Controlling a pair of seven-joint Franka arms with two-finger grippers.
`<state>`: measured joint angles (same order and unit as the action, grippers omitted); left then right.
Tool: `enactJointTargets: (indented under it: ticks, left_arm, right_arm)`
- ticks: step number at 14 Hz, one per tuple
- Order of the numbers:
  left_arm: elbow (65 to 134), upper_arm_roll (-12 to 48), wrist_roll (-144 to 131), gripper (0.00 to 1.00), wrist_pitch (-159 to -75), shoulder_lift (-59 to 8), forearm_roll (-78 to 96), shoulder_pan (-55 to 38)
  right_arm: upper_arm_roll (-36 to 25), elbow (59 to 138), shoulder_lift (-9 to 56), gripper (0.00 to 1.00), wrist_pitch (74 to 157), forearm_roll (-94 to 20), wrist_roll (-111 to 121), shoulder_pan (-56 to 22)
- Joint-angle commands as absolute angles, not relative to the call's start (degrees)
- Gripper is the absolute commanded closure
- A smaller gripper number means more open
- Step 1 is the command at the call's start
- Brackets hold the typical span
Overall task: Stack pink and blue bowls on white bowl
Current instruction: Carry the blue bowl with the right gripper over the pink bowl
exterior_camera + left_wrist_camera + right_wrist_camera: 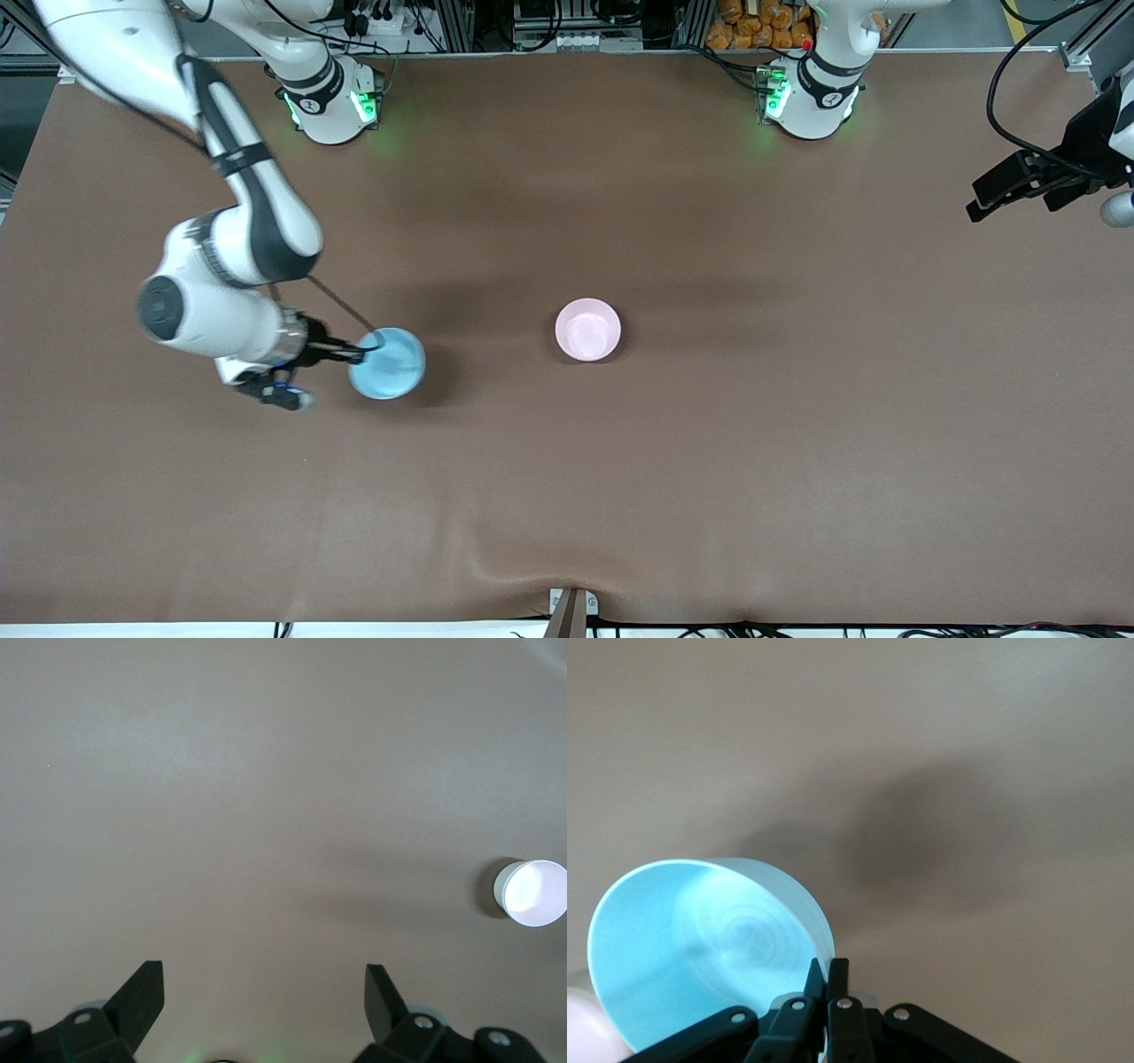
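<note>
The right gripper (pixel 365 348) is over the right arm's end of the desk (pixel 709 461), its jaws closed thin on the rim of the blue bowl (pixel 387 363). In the right wrist view the blue bowl (pixel 700 948) hangs tilted from that single rim pinch, its inside facing the camera, and a shadow lies on the desk under it, so I judge it lifted clear.

The pink bowl (pixel 588 330) sits upright near the middle of the desk, well apart from the blue one. No separate white bowl shows anywhere; whether it sits beneath the pink one cannot be told. In the left wrist view this bowl (pixel 530 893) reads as pale and washed out.

The left gripper (pixel 1019 182) waits over the left arm's end of the desk, jaws wide and empty (pixel 264 992).

Risks, as judged:
- The hold is on one edge only. A quick swing could let the bowl pivot or slip from the jaws.
- A tilted bowl lowered onto the pink one may catch a rim and push it aside instead of nesting.
- Release off-centre would leave it perched or let it roll off.
</note>
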<state>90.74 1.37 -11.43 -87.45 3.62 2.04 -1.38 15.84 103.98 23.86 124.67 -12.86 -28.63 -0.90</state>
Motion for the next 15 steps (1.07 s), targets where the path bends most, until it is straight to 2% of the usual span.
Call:
enactJointTargets:
  ticks: [1,6,8,11,15]
  left_arm:
    - [90.4,1.1,-9.8,0.0,-87.1,3.5,3.5,-1.1]
    - [90.5,1.1,-9.7,0.0,-87.2,3.5,3.4,-1.1]
    - [90.5,1.1,-9.7,0.0,-87.1,3.5,3.4,-1.1]
    - [90.4,1.1,-9.8,0.0,-87.3,3.3,3.5,-1.1]
    - [90.4,1.1,-9.7,0.0,-87.3,3.3,3.5,-1.0]
  right_arm:
    - [15.3,98.6,24.3,1.0,123.2,-15.6,-40.6,-8.3]
    - [14.9,96.5,27.0,1.0,125.7,-15.0,-54.1,-19.7]
    - [14.9,96.5,28.9,1.0,130.1,-14.7,-58.7,-22.4]
    - [14.7,96.9,29.4,1.0,131.5,-14.6,-60.9,-26.2]
    - [14.4,96.9,33.3,1.0,136.0,-13.8,-62.0,-29.0]
